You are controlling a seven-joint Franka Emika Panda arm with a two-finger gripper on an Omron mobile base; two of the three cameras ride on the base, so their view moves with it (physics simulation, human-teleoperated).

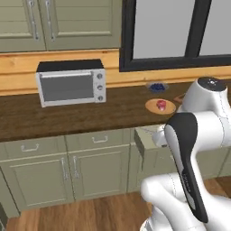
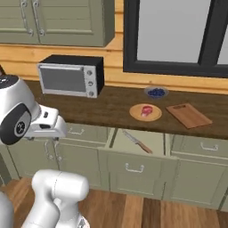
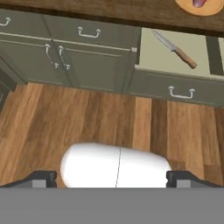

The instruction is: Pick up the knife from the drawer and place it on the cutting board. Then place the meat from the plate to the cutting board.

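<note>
So the knife lies loose in the open drawer, blade toward the back, nothing touching it. We're at step one, not yet reaching. Our end effector hangs over the floor well short of the drawer, jaws spread wide and empty. Next we'd say swing over, line up across the handle and drop in. The cutting board waits on the surface beside the plate with the meat. From the left, our arm covers the drawer's inside and most of the board.
</note>
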